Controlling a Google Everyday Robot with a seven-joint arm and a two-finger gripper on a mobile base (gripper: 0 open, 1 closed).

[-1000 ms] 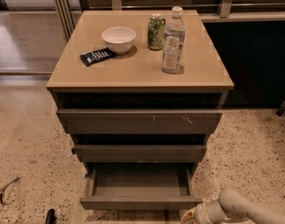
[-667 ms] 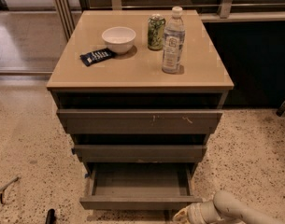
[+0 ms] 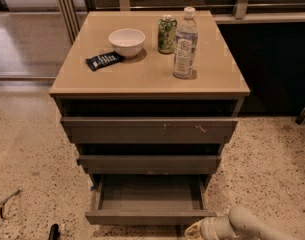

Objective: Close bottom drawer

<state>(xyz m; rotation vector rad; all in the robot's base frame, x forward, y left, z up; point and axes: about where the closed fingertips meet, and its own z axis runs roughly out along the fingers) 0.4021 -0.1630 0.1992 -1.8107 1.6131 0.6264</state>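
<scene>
Low, cream rounded claw (image 3: 193, 230) nr flat grey-brown bottom drawer (image 3: 149, 217).

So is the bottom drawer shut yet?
Open: the bottom drawer juts out, its empty grey box showing. The pincer sits by its front's right corner.

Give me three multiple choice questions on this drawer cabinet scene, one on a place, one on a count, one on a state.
1. Where is the claw? A by the bottom drawer's front right corner; B inside the top drawer; C far left on the floor.
2. How many things stand on the cabinet top? A two; B four; C six.
3. The bottom drawer is: A shut flush; B pulled out, empty; C pulled out, full.
Answers: 1 A, it sits low beside that drawer front. 2 B, bowl, can, bottle, dark packet. 3 B, its bare grey floor shows.
</scene>
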